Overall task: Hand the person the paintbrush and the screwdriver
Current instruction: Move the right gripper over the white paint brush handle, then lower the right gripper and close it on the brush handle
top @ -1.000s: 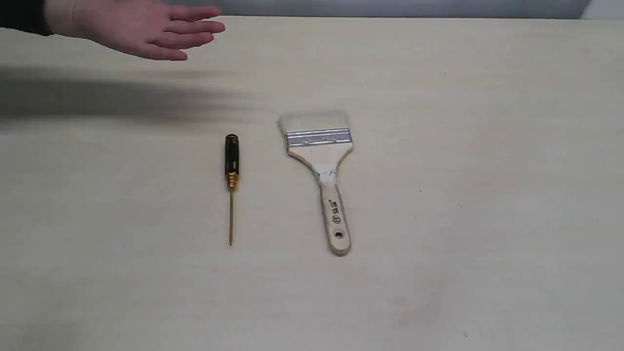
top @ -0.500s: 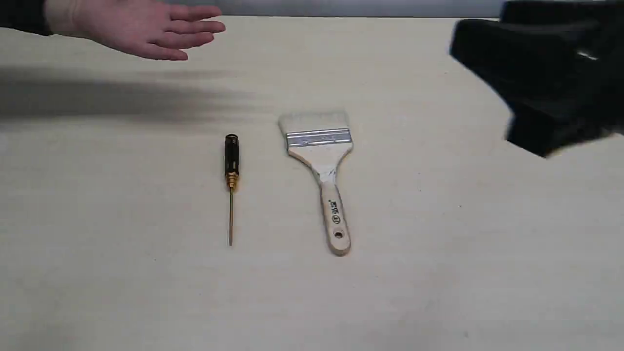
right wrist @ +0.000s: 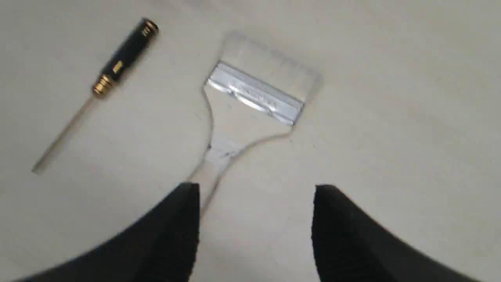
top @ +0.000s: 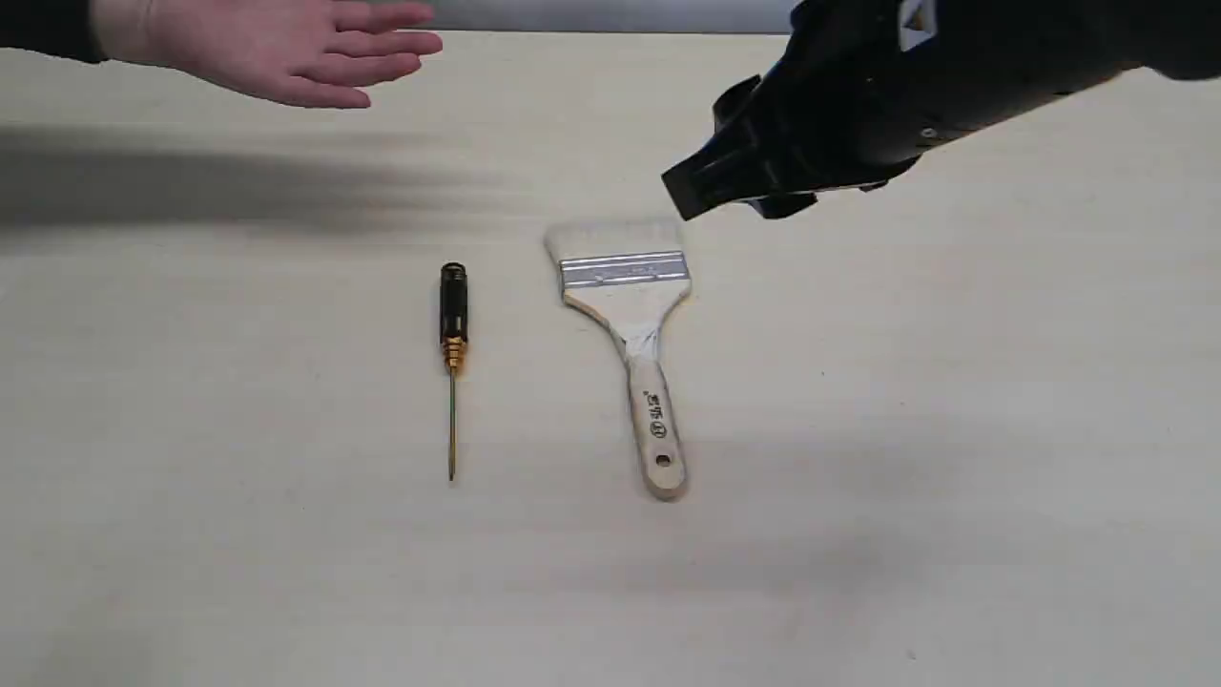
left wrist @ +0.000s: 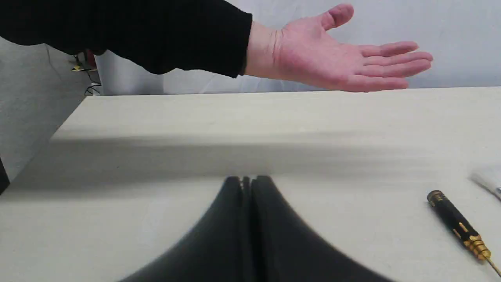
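Observation:
The paintbrush (top: 625, 286) lies flat mid-table, pale bristles toward the far edge and wooden handle toward the near edge. Left of it lies the screwdriver (top: 453, 313), black handle far, thin golden shaft near. The person's bare hand (top: 286, 50) is held palm up above the table's far left corner. My right gripper (right wrist: 256, 190) is open and hovers above the brush (right wrist: 254, 94), touching nothing; its black arm (top: 858, 95) reaches in from the upper right. My left gripper (left wrist: 246, 181) is shut with nothing in it, low over the table, with the screwdriver (left wrist: 454, 218) off to one side and the hand (left wrist: 336, 64) ahead.
The pale table (top: 954, 429) carries only the two tools. Its left edge and a grey floor (left wrist: 23, 117) show in the left wrist view. A broad shadow (top: 191, 191) lies under the person's arm.
My right arm has swung in from the upper right edge and now hangs just beyond the brush's bristles. The hand, brush and screwdriver have stayed put.

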Available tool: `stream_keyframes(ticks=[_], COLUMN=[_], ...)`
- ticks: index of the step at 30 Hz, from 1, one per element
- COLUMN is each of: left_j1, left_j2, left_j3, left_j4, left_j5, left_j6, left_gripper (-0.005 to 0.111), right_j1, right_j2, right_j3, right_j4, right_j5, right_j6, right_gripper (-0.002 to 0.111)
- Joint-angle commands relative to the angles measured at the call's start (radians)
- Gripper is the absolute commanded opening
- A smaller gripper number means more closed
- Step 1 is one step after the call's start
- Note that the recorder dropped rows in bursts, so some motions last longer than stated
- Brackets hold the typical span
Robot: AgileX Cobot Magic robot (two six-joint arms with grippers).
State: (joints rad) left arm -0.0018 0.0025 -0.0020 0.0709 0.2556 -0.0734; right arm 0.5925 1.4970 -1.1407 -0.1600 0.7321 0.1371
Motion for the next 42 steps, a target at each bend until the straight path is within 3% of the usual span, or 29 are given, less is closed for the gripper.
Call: stream_keyframes(ticks=[1,13,32,42], left_j1=[-0.005,-0.005,-0.005,-0.005], left_j2=[-0.002,-0.002,-0.002,-0.002], left_j3=[0.002,0.002,0.002,0.002], left_j4=[-0.004,-0.004,-0.001,-0.001], left_j5=[-0.006,-0.006,-0.006,-0.006], left_j6=[-0.002,-0.002,-0.002,-0.002], left_gripper=[0.000,0.000,0.000,0.000], right_j1=[0.002,0.002,0.004,0.085], right_j2=[0.086,0.325,0.456,0.555], right_j3=[-0.066,-0.132,-0.162,-0.233], right_j4=[-0.024,-0.020,0.075,-0.002], right_j5=[0.083,0.081,0.007,0.024], right_j6=[0.024,0.066,0.088,0.212], right_gripper=[0.049,0.049,0.049,0.049])
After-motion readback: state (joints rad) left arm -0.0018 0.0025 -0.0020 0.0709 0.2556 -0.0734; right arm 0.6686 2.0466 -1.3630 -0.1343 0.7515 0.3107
